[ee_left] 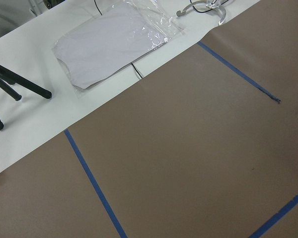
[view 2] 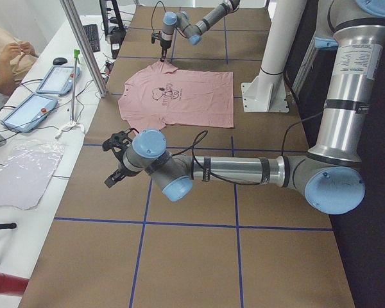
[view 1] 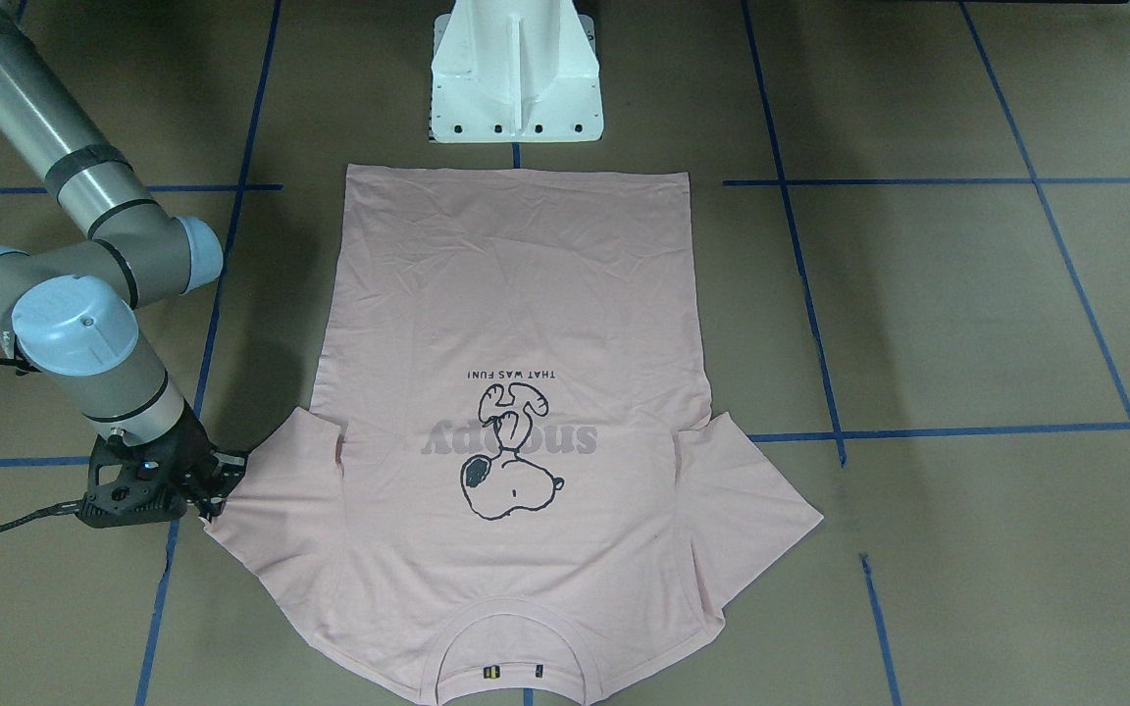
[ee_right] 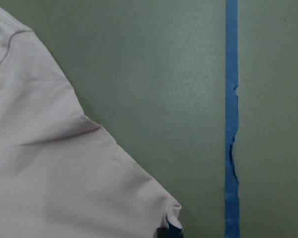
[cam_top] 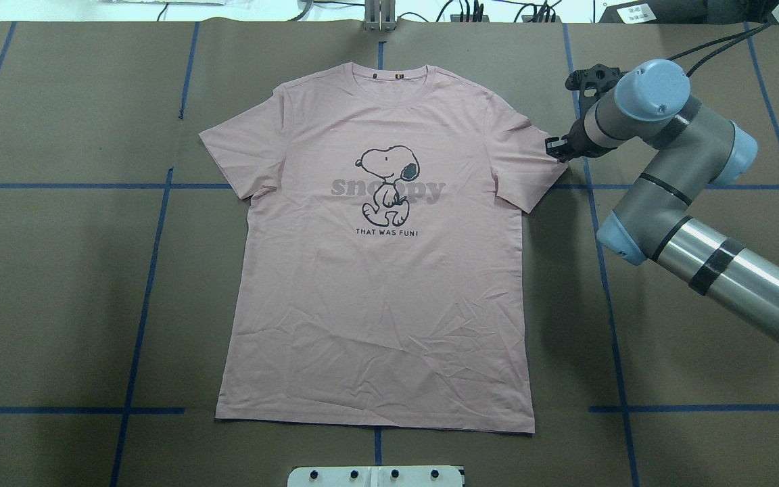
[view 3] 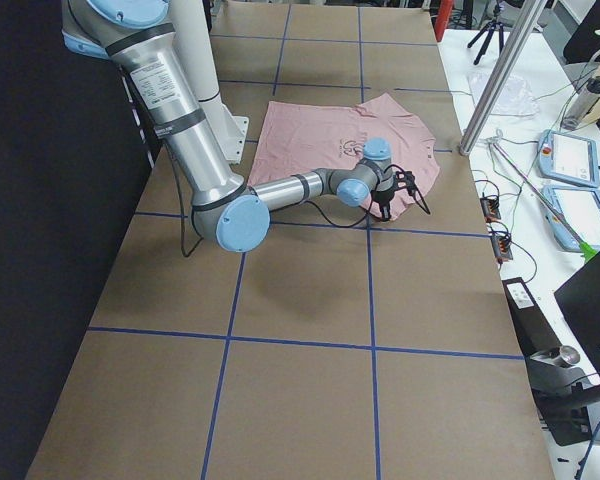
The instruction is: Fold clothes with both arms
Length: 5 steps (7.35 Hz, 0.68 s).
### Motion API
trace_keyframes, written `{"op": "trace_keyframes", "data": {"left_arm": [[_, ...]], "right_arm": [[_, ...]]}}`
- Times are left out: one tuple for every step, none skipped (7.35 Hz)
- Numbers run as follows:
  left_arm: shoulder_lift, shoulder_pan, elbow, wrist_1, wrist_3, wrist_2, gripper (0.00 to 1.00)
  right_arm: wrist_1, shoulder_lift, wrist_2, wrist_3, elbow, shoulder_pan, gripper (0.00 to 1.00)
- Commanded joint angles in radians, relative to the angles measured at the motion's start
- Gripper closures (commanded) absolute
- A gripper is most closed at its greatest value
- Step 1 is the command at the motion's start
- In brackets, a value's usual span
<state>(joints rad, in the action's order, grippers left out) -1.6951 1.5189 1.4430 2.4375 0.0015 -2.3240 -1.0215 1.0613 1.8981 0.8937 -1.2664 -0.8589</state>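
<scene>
Two arms are fitted at the counter (view 1: 967, 314), which is covered in brown paper and crossed by blue tape lines (view 1: 918, 181). From the front-facing camera the right jaws are seen low at the tip of one sleeve (view 1: 281, 480) of the pink T-shirt (view 1: 516, 294), touching it; whether cloth is clamped cannot be told. The T-shirt is spread flat, print up, with its hem near the white pedestal (view 1: 516, 78). The right arm (view 1: 30, 108) is bent sharply at the elbow, with the wrist turned down. From overhead the same contact is shown at the sleeve's outer corner. By the right wrist camera a dark fingertip (ee_right: 165, 232) is caught at the sleeve corner, beside a tape line. From the left end the left arm (view 2: 237, 170) is seen stretched low over bare paper, well apart from the T-shirt; whether the left jaws are apart or together cannot be told. An operator (view 2: 6, 58) is seated at a white side table (view 2: 45, 138). By the left wrist camera paper, tape, a plastic bag (ee_left: 114, 39) and black tripod legs (ee_left: 20, 80) are shown
</scene>
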Motion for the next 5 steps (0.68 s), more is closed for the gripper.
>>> {"op": "trace_keyframes", "data": {"left_arm": [[0.0,0.0,-0.004,0.0,0.0,0.0,0.0],[0.0,0.0,-0.006,0.0,0.0,0.0,0.0],[0.0,0.0,-0.006,0.0,-0.003,0.0,0.0],[0.0,0.0,-0.006,0.0,-0.003,0.0,0.0],[0.0,0.0,-0.006,0.0,-0.003,0.0,0.0]], "right_arm": [[-0.136,-0.033,-0.031,0.011,-0.08,0.0,1.0],[-0.282,-0.099,-0.066,0.051,-0.118,0.004,1.0],[-0.357,-0.172,-0.129,0.113,-0.11,0.064,1.0],[-0.361,-0.223,-0.21,0.179,-0.076,0.102,1.0],[-0.358,-0.263,-0.23,0.194,-0.033,0.127,1.0]]}}
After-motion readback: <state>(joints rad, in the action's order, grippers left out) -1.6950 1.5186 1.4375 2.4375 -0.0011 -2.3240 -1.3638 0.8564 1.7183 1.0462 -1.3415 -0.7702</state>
